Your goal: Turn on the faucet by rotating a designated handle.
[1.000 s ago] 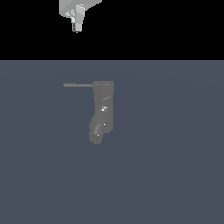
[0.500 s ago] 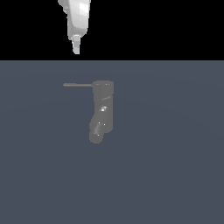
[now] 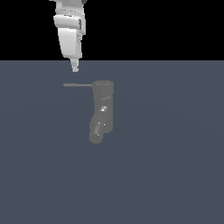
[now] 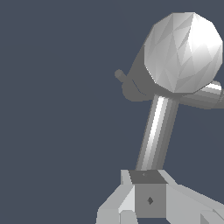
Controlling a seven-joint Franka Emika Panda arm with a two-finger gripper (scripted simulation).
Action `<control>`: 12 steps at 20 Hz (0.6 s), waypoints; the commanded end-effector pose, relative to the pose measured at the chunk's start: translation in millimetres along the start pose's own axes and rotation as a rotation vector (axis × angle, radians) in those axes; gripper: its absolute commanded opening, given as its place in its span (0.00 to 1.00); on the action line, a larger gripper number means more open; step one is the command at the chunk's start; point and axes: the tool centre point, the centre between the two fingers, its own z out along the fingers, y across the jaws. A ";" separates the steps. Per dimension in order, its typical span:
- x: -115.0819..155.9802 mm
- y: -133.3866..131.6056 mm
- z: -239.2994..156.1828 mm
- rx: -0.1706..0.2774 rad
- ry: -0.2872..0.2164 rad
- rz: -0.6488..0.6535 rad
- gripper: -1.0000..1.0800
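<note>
The white robot arm (image 3: 70,33) hung over the dull slate table (image 3: 175,175), its gripper (image 3: 75,68) poised just above the free end of the handle (image 3: 78,85), apart from it. The thin grey rod jutted level toward the exterior view's left from the top of the faucet (image 3: 103,107), which stood near the middle of the table with its stubby spout (image 3: 97,131) angled downward. In the wrist view the handle (image 4: 154,135) ran close before the gripper (image 4: 148,197); whether its fingers were spread or pressed together could not be told.
</note>
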 end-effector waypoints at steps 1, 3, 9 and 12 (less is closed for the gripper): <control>-3.1 -8.0 13.9 0.003 0.013 0.056 0.00; -5.2 -13.0 23.4 0.005 0.021 0.092 0.00; -9.7 -23.3 44.6 0.013 0.042 0.171 0.00; -11.1 -26.2 50.9 0.015 0.048 0.194 0.00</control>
